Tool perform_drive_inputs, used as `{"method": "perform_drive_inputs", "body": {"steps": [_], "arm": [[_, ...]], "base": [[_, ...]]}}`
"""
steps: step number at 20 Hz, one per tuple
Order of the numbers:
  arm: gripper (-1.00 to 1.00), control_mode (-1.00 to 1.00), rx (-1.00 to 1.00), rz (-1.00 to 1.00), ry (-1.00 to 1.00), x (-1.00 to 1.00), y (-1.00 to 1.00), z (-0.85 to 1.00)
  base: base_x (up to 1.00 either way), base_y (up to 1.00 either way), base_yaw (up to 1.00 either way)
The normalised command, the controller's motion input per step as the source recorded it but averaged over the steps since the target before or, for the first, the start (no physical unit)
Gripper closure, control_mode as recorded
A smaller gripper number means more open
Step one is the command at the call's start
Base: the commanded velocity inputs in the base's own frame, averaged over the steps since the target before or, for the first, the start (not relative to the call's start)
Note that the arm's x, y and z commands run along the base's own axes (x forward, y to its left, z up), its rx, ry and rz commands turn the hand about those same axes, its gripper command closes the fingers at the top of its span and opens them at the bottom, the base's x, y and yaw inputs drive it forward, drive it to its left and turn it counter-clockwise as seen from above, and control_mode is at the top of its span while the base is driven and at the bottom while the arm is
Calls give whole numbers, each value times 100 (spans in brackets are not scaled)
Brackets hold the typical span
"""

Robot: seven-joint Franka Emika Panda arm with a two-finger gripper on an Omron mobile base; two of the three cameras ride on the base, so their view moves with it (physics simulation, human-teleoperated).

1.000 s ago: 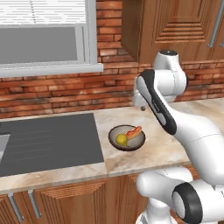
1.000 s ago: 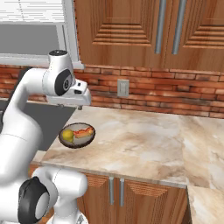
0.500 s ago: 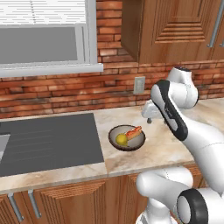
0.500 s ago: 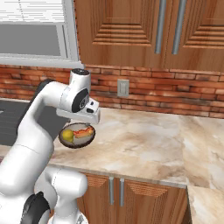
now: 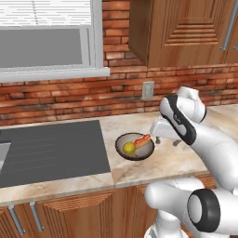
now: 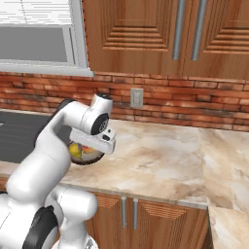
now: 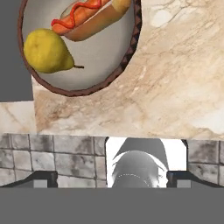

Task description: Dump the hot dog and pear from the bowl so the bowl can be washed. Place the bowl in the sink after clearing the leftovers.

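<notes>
Beside the bowl's right rim, over the marble counter (image 5: pixel 163 163), the gripper (image 5: pixel 157 138) hangs from the bent white arm, pointed down. In the hand view its two dark fingertips (image 7: pixel 43 177) stand wide apart with nothing between them: released, grasping nothing. That view looks onto bare marble, with the bowl off toward the upper left. No contact between the fingers and the bowl is seen. From the right base view the hand covers part of the bowl, so the gap between them cannot be judged there.

The bowl (image 5: pixel 120 139) sits upright on the counter, just right of the dark grey ribbed surround (image 5: pixel 51 146). Its dark brown rim (image 7: pixel 87 89) is plain in the hand view, and the rim lies close to the edge of the dark surround there. Both leftovers are inside it. The hot dog (image 7: pixel 87 15), an orange-red sausage in a tan bun, lies across the far side of the bowl. The pear (image 7: pixel 46 50), yellow with a short stem, lies next to it, on the side toward the surround. The two appear to be touching or nearly so.

The sink (image 5: pixel 2 155) shows as a strip of light-grey basin at the far left edge, well apart from the bowl. Behind the counter runs a red brick wall (image 5: pixel 69 100) with an outlet (image 5: pixel 148 89). Above are a window (image 5: pixel 44 44) and wooden cabinets (image 5: pixel 186 32).
</notes>
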Motion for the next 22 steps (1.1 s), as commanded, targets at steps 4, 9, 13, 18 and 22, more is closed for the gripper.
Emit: {"method": "perform_drive_inputs", "body": {"steps": [4,9,13,18,22], "arm": [[-100,-100,2,-10,0,30,0,-54],[-100,-100,0,-8,1,33,0,-43],[-100,-100,-2,-7,1,36,0,-34],[-100,-100,0,-5,0,33,0,-34],[-100,-100,0,-4,0,26,0,-30]], "base": [[0,0,0],[0,0,0],[0,0,0],[0,0,0],[0,0,0]]}}
